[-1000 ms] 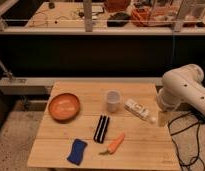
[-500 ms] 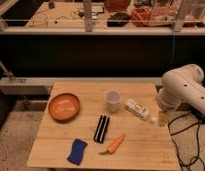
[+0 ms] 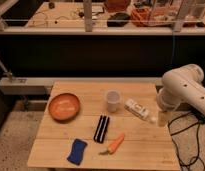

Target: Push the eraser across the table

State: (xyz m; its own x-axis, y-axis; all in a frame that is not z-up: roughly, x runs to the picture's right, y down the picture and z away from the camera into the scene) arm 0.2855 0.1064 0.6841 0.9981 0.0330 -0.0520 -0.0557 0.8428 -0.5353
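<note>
The eraser [image 3: 101, 128] is a flat black block split by a lengthwise groove. It lies near the middle of the light wooden plank table [image 3: 61, 150], long side pointing front to back. My white arm [image 3: 183, 90] stands at the table's right edge. The gripper [image 3: 163, 118] hangs down beside the right edge, well right of the eraser and apart from it.
An orange bowl [image 3: 64, 106] sits at the left. A white cup [image 3: 112, 100] stands behind the eraser. A white bottle [image 3: 139, 110] lies on its side near the gripper. A carrot [image 3: 114, 144] and a blue wavy pad [image 3: 77, 151] lie at the front.
</note>
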